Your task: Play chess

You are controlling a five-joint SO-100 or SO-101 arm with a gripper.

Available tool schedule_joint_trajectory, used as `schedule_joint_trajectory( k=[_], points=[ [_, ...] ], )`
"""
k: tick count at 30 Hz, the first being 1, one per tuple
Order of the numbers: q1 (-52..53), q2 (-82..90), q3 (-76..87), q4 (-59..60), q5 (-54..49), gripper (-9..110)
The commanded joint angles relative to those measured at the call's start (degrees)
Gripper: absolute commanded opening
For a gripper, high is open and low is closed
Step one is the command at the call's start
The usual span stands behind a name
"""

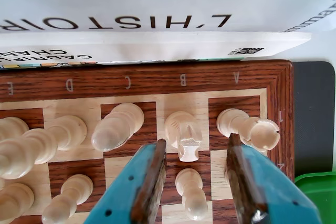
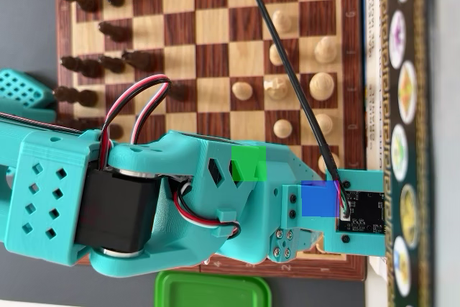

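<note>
A: We log the teal two-finger gripper [image 1: 193, 179] low over the wooden chessboard [image 1: 157, 80], at the corner by files A and B in the wrist view. Jaws parted wide, nothing clamped.

B: We read that stance as straddling: the pale wooden pawn [image 1: 191, 192] stands between the fingers, apart from both, so we judge it the target.

A: Agreed. Just beyond stands the pale carved knight [image 1: 182, 132]; the pale rook [image 1: 251, 128] is right of it.

B: Pawn upright, long axis vertical, head toward the lens. The overhead view shows the teal arm [image 2: 180, 199] covering this corner.
</note>
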Motion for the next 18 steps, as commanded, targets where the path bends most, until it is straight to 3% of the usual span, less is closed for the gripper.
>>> schedule_joint_trajectory(
  k=[1,18],
  points=[
    [0.9,0.3,-0.6,-0.4,0.2,17],
    [0.4,0.7,1.7,-0.9,0.4,17]
  ],
)
